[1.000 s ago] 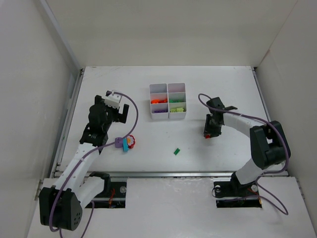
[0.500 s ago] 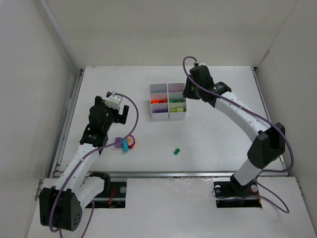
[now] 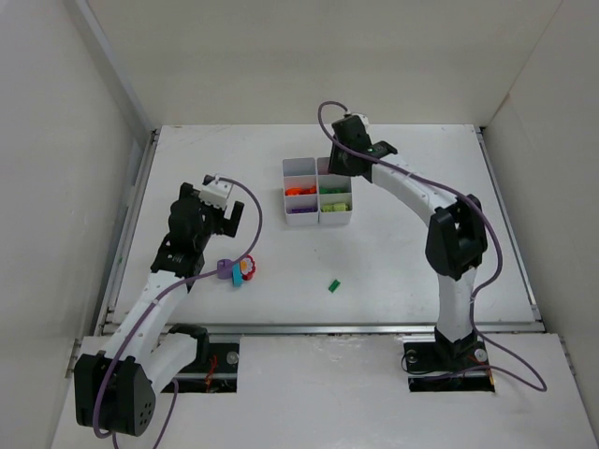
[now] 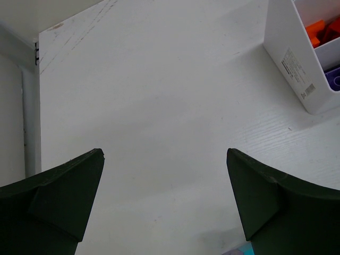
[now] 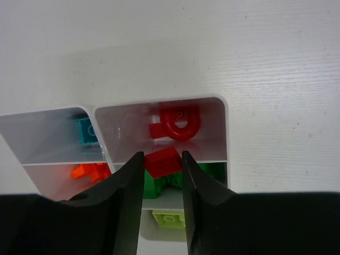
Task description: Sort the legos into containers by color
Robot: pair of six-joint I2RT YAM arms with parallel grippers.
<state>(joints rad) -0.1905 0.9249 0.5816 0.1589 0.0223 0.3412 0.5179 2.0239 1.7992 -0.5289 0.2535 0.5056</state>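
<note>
The white six-compartment tray sits at the table's middle back. My right gripper hangs over its far right compartment, shut on a red brick. Below it that compartment holds red pieces; others hold teal, orange, dark green and lime pieces. My left gripper is open and empty over bare table left of the tray. A purple, teal and red cluster of legos lies near the left arm. A dark green brick lies alone in front.
White walls close in the table on the left, back and right. A metal rail runs along the near edge. Purple cables loop off both arms.
My right arm has swung from the table's right side up and left to the tray's far right compartment, carrying the red brick. The left arm has barely moved.
</note>
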